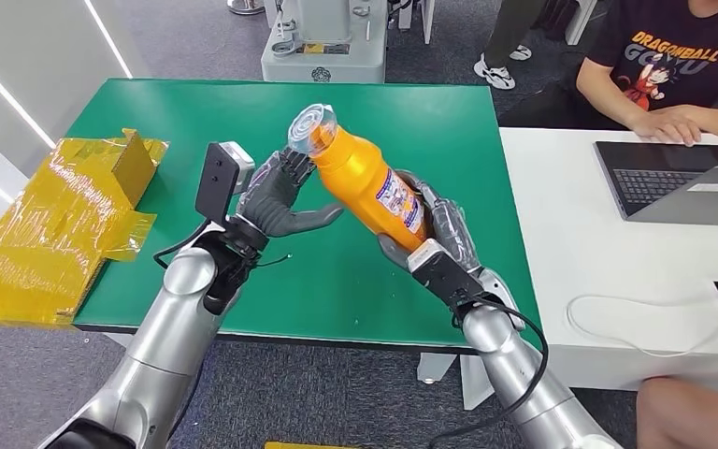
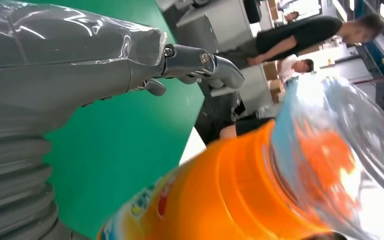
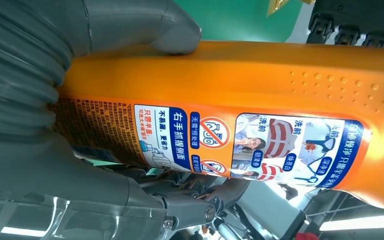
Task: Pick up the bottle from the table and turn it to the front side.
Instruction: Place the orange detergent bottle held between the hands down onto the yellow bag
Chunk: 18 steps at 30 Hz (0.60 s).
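An orange bottle point(image 1: 369, 182) with a clear cap point(image 1: 310, 126) is lifted off the green table point(image 1: 196, 112), tilted with its cap up and to the far left. My right hand point(image 1: 439, 229) grips its lower body; in the right wrist view the thumb point(image 3: 140, 25) presses on the bottle point(image 3: 260, 80) above the printed label point(image 3: 240, 142). My left hand point(image 1: 280, 201) stands beside the neck with its fingers spread, holding nothing. The left wrist view has its fingers point(image 2: 205, 62) stretched out, apart from the bottle point(image 2: 220, 200).
A yellow torn cardboard box point(image 1: 56, 215) lies on the table's left end. To the right stands a white table point(image 1: 570, 234) with a laptop point(image 1: 682, 182) and a cable point(image 1: 617, 318), where a person point(image 1: 673, 65) sits. A grey machine base point(image 1: 323, 42) stands behind.
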Available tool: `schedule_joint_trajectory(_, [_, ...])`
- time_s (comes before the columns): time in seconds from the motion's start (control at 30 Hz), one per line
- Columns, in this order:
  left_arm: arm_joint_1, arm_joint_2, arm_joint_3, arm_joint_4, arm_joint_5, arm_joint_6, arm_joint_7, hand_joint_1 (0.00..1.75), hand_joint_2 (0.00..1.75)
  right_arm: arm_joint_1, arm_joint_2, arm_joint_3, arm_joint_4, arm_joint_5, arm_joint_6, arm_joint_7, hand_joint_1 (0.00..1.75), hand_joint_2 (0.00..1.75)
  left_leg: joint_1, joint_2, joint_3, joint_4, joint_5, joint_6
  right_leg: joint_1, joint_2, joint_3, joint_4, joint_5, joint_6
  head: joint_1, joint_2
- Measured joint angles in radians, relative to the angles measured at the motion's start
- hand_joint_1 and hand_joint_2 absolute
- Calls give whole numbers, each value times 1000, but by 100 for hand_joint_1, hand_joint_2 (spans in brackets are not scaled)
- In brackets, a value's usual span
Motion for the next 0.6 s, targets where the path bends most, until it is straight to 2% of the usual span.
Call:
schedule_joint_trajectory(0.13, [-16,-25,-10,19,23,-1,17,0,175,-5,3,0,11,10,-12,1,175,175,0,0,0,0,0,0,0,0,0,0,0,0,0,0])
schedule_joint_trajectory(0.37, [-35,-107,-29,45,93,21,26,0,175,-5,6,0,42,29,-39,0,175,175,0,0,-1,0,0,0,0,0,0,0,0,0,0,0])
schedule_joint_trajectory(0.6, [-48,-152,-41,47,124,67,39,0,175,-9,6,-1,60,59,-63,7,175,175,0,0,-1,0,0,0,0,0,0,0,0,0,0,0])
